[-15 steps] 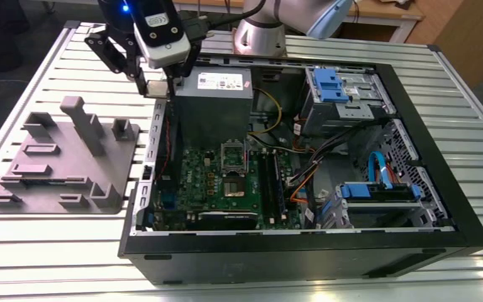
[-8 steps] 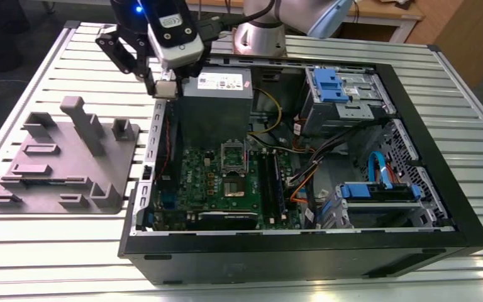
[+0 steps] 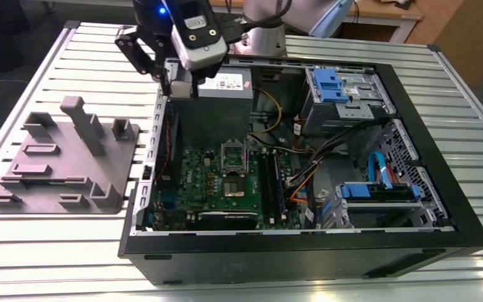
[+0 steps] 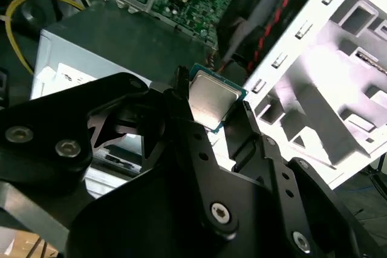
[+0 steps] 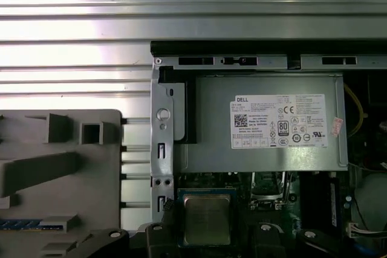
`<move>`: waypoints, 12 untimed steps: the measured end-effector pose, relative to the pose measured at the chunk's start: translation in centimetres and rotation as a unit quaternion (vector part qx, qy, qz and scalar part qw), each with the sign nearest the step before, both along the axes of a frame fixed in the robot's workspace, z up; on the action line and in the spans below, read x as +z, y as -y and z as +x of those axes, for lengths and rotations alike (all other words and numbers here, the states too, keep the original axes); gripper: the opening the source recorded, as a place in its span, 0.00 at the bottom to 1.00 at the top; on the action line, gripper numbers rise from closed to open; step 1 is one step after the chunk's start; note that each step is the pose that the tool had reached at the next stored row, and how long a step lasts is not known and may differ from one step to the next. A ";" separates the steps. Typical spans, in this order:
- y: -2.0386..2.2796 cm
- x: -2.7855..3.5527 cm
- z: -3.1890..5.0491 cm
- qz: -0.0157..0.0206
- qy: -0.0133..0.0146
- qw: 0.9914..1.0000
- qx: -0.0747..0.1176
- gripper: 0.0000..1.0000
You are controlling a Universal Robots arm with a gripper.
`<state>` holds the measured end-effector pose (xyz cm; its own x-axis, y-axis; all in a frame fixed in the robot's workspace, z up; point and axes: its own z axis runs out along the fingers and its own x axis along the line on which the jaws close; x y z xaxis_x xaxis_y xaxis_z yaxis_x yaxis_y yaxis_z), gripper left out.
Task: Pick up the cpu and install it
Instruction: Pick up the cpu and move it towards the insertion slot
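The gripper (image 3: 172,78) hangs above the open computer case (image 3: 309,248), over the case's far corner on the exterior view's left, beside the power supply (image 3: 223,85). Its fingers are closed narrowly on the cpu (image 4: 211,98), one finger on each of two opposite edges. The cpu is held clear of every surface, and its silvery-grey metal top shows in both wrist views.

In the first wrist view, the cpu (image 5: 207,219) sits between the black fingers (image 5: 158,234), with the labelled face of the power supply (image 5: 266,125) beyond it.

The green motherboard (image 3: 199,176) lies on the floor of the case. Its dark square socket frame (image 3: 234,187) is well apart from the gripper, nearer the case's near edge.

A grey plastic fixture (image 3: 65,157) rests on the slatted metal table (image 3: 57,251), just beside the case wall on the exterior view's left. The case occupies the middle of the table.

A yellow cable (image 4: 24,4) loops beside the power supply. Blue drive brackets (image 3: 326,82) stand at the case's far corner on the exterior view's right.
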<state>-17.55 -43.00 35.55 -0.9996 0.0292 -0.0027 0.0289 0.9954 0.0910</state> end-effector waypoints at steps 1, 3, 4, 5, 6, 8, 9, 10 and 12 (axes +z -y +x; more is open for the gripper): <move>0.00 0.00 0.33 0.000 0.000 1.000 0.000 0.47; 0.00 -0.01 0.93 0.000 -0.001 1.000 0.000 0.47; 0.00 -0.01 1.23 0.000 -0.001 1.000 0.000 0.47; 0.00 -0.01 1.52 0.000 -0.001 1.000 0.000 0.47; 0.00 -0.01 1.82 0.000 -0.001 1.000 0.000 0.47; 0.00 -0.02 2.39 0.000 -0.001 1.000 0.000 0.47; 0.00 -0.03 2.67 0.000 -0.002 1.000 0.000 0.47; 0.00 -0.03 2.97 0.000 -0.002 1.000 0.000 0.47; 0.00 -0.04 3.56 0.000 -0.002 1.000 0.000 0.47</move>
